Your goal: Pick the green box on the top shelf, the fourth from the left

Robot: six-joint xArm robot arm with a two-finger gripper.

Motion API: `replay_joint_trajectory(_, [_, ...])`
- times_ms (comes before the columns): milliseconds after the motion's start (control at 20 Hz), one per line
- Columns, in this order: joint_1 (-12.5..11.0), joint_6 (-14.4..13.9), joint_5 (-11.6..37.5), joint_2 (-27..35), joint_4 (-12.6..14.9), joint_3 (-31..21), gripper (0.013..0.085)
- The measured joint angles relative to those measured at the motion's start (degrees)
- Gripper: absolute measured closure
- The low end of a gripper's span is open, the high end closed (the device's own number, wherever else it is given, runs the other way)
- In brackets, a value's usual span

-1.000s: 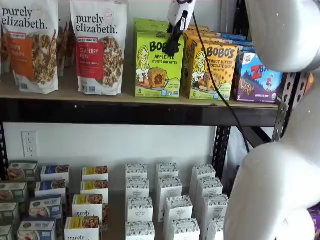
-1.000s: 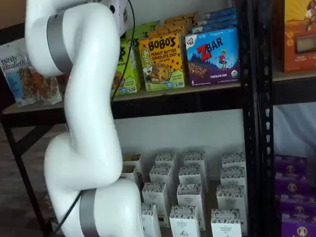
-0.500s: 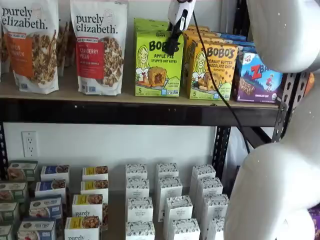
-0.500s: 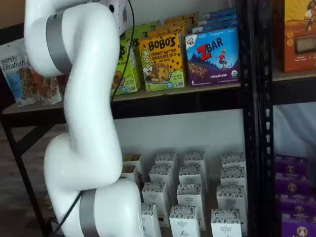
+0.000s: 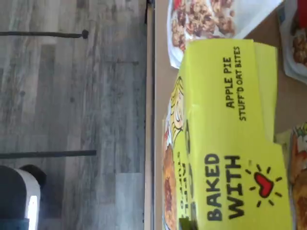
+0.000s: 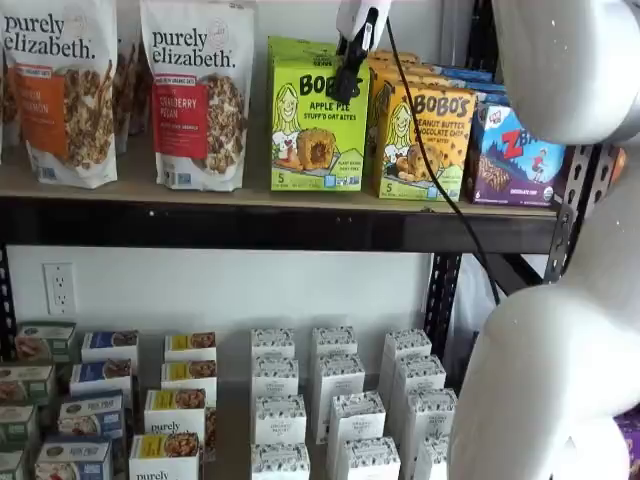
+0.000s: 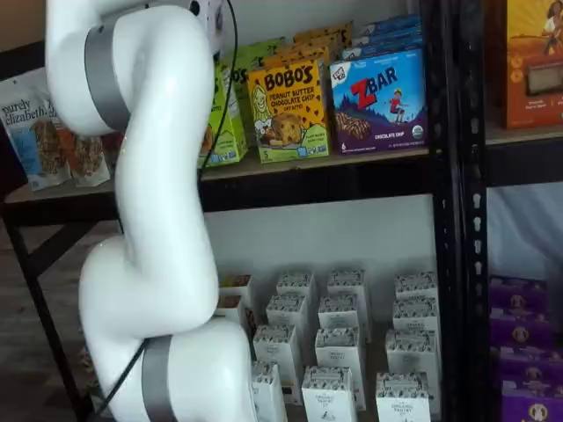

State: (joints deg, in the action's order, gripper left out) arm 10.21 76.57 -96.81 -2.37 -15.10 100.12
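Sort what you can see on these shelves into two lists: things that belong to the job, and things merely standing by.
Job: green box; top shelf; gripper, shut on the green box.

Standing by: granola bags; yellow box; Zbar box; white cartons below.

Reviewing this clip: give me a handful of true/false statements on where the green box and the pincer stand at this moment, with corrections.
1. The pincer is shut on the green box. True.
2. The green box lies on the lower shelf. False: it is at the top shelf.
3. A peanut butter Bobo's box stands right beside the green box. True.
4. The granola bag is in the pincer. False: it stands untouched on the shelf.
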Motion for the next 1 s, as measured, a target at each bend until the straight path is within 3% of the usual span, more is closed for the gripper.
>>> replay_joint_trajectory(450, [0.1, -0.9, -4.9, -1.1, -0.6, 1.9, 0.073])
replay_joint_trajectory(1000, [-2.5, 0.9, -8.3, -6.5, -1.5, -1.9, 0.073])
